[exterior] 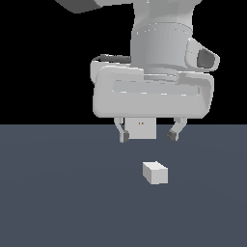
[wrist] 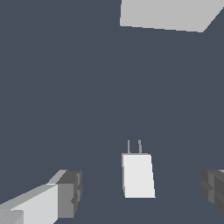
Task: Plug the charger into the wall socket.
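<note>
Closest to you in the exterior view sits the charger [exterior: 155, 172], a small off-white block resting alone on the dark slate tabletop [exterior: 58, 202]. It lies turned at an angle to you, with one lit top face and two side faces showing.

Above and behind it you see the claw [exterior: 148, 135] hanging from the bulky pale-grey arm [exterior: 159, 43]. Its two dark-tipped fingers [exterior: 124, 136] are spread wide apart with nothing between them, and they hover above the tabletop, clear of the block. The block is below the claw and a little toward the exterior view's right of its midline.

Between the two fingers, farther back, you can make out the wall socket [exterior: 141, 129], an upright off-white plate with two tiny dark-orange dots near its top. Its upper edge is hidden by the hand body.

In the wrist view you find the charger [wrist: 138, 175] between the two fingers [wrist: 70, 192], touching neither, with two thin prongs [wrist: 134, 146] sticking out of one end. These point toward the socket plate [wrist: 166, 15], which stands well apart from the block at the far edge of that picture, seen only in part.
</note>
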Motion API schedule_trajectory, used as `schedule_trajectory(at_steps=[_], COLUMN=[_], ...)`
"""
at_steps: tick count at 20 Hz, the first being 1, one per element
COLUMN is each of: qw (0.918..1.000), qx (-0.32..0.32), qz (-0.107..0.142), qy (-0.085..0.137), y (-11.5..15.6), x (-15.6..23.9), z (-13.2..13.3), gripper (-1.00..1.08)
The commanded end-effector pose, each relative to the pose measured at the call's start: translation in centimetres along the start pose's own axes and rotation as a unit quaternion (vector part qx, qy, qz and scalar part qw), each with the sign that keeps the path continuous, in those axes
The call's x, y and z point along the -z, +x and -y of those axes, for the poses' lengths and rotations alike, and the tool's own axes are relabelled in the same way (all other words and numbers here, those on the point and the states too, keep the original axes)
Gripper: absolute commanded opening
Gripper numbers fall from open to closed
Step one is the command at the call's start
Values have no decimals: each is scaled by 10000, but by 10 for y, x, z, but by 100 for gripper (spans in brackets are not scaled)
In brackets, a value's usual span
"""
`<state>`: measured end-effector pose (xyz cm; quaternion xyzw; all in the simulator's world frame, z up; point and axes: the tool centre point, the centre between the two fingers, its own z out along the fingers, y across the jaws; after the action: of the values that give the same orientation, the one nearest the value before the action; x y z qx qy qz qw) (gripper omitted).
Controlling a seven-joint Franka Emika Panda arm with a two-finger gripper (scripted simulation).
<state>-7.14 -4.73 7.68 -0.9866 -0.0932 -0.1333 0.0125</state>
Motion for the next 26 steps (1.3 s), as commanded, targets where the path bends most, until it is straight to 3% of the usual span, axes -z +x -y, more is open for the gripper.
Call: schedule_trajectory(at_steps=[1, 16, 26], qw=[10000, 9998, 9997], qx=[35, 83, 93], qz=[-85, -201, -207], qy=[6, 25, 25], y=[-4, -10, -21], x=[-4, -15, -50], z=[-3, -8, -8], gripper=[100, 100, 100])
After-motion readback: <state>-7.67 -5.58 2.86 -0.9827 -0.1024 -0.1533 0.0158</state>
